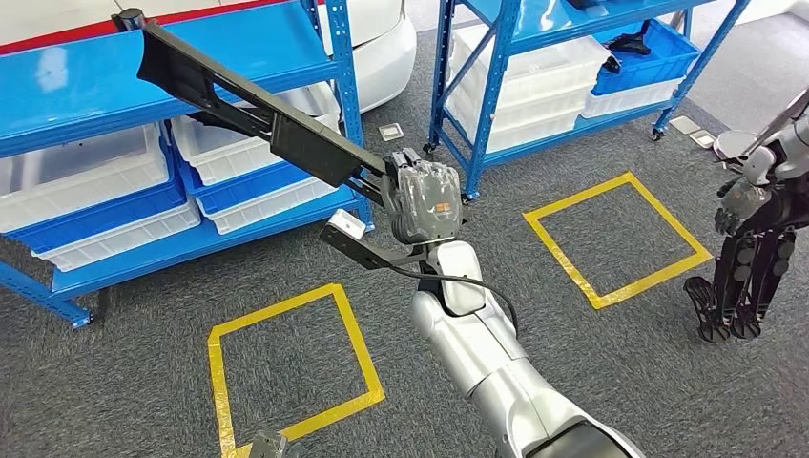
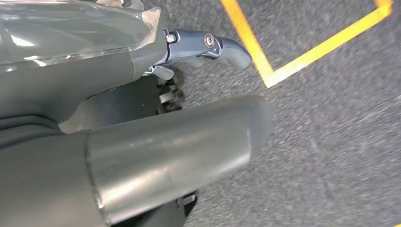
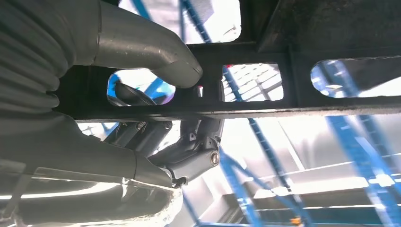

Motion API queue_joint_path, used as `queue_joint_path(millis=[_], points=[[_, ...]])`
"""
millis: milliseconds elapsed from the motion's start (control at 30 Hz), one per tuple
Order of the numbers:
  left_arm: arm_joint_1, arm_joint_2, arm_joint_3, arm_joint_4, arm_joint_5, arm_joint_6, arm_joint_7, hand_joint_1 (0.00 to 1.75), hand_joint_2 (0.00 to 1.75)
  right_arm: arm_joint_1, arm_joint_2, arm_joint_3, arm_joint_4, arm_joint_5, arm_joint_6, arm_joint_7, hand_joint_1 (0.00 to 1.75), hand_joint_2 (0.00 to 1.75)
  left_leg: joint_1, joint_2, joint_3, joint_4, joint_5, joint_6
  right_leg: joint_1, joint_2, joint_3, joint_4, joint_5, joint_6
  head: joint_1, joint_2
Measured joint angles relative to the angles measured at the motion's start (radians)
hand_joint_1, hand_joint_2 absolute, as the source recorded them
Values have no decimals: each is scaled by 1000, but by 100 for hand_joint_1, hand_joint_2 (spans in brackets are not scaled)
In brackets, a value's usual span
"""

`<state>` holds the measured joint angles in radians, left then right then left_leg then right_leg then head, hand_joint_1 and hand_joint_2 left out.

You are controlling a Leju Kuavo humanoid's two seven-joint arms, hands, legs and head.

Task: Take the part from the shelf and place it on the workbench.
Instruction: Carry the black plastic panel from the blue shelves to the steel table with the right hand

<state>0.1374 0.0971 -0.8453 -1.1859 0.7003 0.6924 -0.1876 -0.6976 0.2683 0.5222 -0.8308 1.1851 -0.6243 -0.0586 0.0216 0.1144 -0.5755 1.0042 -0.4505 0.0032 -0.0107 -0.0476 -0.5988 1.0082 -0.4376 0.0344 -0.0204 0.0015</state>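
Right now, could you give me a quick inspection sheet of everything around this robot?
Surface: grey carpet with yellow taped squares; workbench not seen.
Job's things: long black part, lifted in front of the blue shelf.
Clutter: white bins on the shelves; small flat pieces on the floor.
Robot hands: right robot hand grips the part; left robot hand holds nothing.
Cables: black cable at the right wrist.
Surroundings: another dark machine at the right edge.
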Motion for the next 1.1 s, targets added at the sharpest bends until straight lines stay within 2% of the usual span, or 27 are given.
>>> queue_joint_path(millis=[33,67,100,167,200,233,267,300,333,400,467,533,567,633,667,700,733,767,800,833,867,900,933,967,1033,1067,1100], points=[[3,0,5,-5,-5,0,7,0,0,5,-7,-2,-6,7,0,3,175,175,3,4,-1,0,-2,-6,-2,11,-1,-2,3,-7,-1,0],[7,0,10,-11,-9,0,12,0,0,10,-15,-3,-12,13,0,6,175,175,7,-6,-4,9,-13,-10,-4,22,-2,-4,6,-13,-2,0],[9,0,13,-15,-11,0,16,0,0,14,-21,-5,-17,17,0,7,175,175,9,-27,-14,35,-34,-13,-7,33,-2,-6,10,-20,-5,0],[18,1,20,-20,-8,-1,23,0,0,23,-27,-7,-23,23,0,8,175,175,10,-83,-62,150,-100,-13,-6,56,-2,-8,14,-30,-13,0],[25,2,24,-21,-2,-2,28,0,0,30,-30,-8,-25,27,0,9,175,175,9,-101,-91,216,-128,-12,-3,68,-2,-7,16,-33,-16,0],[31,3,29,-23,4,-3,35,0,0,38,-35,-10,-26,30,1,10,175,175,8,-110,-114,262,-141,-10,0,82,-3,-7,16,-35,-18,0],[37,5,33,-25,9,-3,42,0,0,48,-42,-12,-28,34,1,10,175,175,7,-114,-122,274,-136,-6,4,96,-3,-7,17,-37,-19,0],[43,8,38,-28,14,-4,52,0,0,59,-51,-16,-30,37,1,9,175,175,6,-119,-111,248,-112,-1,6,110,-3,-6,18,-38,-19,0],[48,11,41,-32,15,-4,63,0,0,68,-60,-20,-34,37,1,6,175,175,6,-129,-85,192,-79,6,8,123,-3,-5,18,-38,-19,0],[58,18,45,-45,11,-2,90,0,0,83,-78,-29,-46,29,1,-4,175,175,6,-172,-26,71,-33,16,12,144,-5,0,19,-37,-17,0],[69,27,47,-64,-4,-1,117,0,0,98,-97,-41,-65,8,1,-17,175,175,2,-195,-2,22,-27,18,11,161,-13,3,21,-30,-15,0],[84,36,50,-89,-22,0,140,0,0,121,-123,-54,-91,-16,3,-33,175,175,-1,-175,5,14,-22,22,6,178,-19,2,25,-19,-15,0],[91,41,53,-103,-31,0,150,0,0,133,-138,-61,-104,-25,3,-40,175,175,0,-165,10,8,-17,28,7,171,-25,9,22,-14,-15,0],[107,48,58,-128,-45,0,165,0,0,154,-162,-72,-125,-40,3,-49,175,175,5,-138,15,-4,-8,38,10,125,-61,77,-12,-12,-5,0],[114,52,60,-137,-50,0,170,0,0,161,-172,-76,-132,-45,3,-52,175,175,3,-124,15,-5,-6,39,10,95,-93,141,-41,-13,1,0],[121,55,62,-145,-54,0,174,0,0,168,-179,-79,-138,-49,3,-53,175,175,2,-108,14,-5,-6,40,7,76,-127,211,-70,-13,6,0],[126,58,63,-150,-58,0,178,0,0,175,-185,-83,-143,-51,3,-53,175,175,1,-93,12,-5,-7,40,3,65,-153,267,-90,-10,7,0],[129,61,64,-154,-65,0,183,0,0,183,-192,-86,-147,-51,4,-53,175,175,1,-78,12,-4,-7,40,-2,59,-163,291,-95,-4,7,0],[132,63,65,-158,-75,0,190,0,0,189,-198,-90,-152,-51,4,-52,175,175,1,-65,12,-4,-8,39,-7,54,-153,276,-87,5,8,0],[134,64,66,-163,-89,-1,199,0,0,196,-204,-95,-158,-50,4,-52,175,175,2,-52,13,-4,-9,36,-11,45,-121,220,-66,14,8,0],[137,66,68,-168,-103,-4,208,0,0,201,-209,-99,-166,-48,4,-51,175,175,1,-41,15,-4,-11,33,-13,22,-76,144,-43,23,8,0],[141,67,71,-172,-117,-7,217,0,0,204,-214,-102,-176,-45,5,-50,175,175,-1,-30,17,-3,-14,27,-13,-2,-35,76,-24,26,10,0],[145,68,76,-177,-132,-13,226,0,0,207,-218,-106,-190,-39,6,-48,175,175,-4,-19,20,-3,-17,21,-12,-20,-5,26,-10,24,9,0],[150,70,81,-180,-148,-21,236,0,0,210,-223,-111,-204,-32,8,-45,175,175,-7,-10,22,-3,-18,14,-9,-29,9,3,-4,18,8,0],[157,72,97,-184,-187,-51,257,0,0,220,-241,-124,-235,-12,15,-37,175,175,-5,8,28,-5,-19,2,-5,-10,7,-1,0,2,4,0],[160,73,108,-184,-209,-70,268,0,0,225,-252,-132,-250,-3,19,-33,175,175,-1,3,27,-2,-25,-5,-6,1,7,-2,2,-5,3,0],[164,73,119,-185,-229,-91,276,0,0,229,-262,-140,-263,5,23,-30,175,175,2,-16,22,12,-38,-10,-7,12,6,-4,5,-13,2,0]])
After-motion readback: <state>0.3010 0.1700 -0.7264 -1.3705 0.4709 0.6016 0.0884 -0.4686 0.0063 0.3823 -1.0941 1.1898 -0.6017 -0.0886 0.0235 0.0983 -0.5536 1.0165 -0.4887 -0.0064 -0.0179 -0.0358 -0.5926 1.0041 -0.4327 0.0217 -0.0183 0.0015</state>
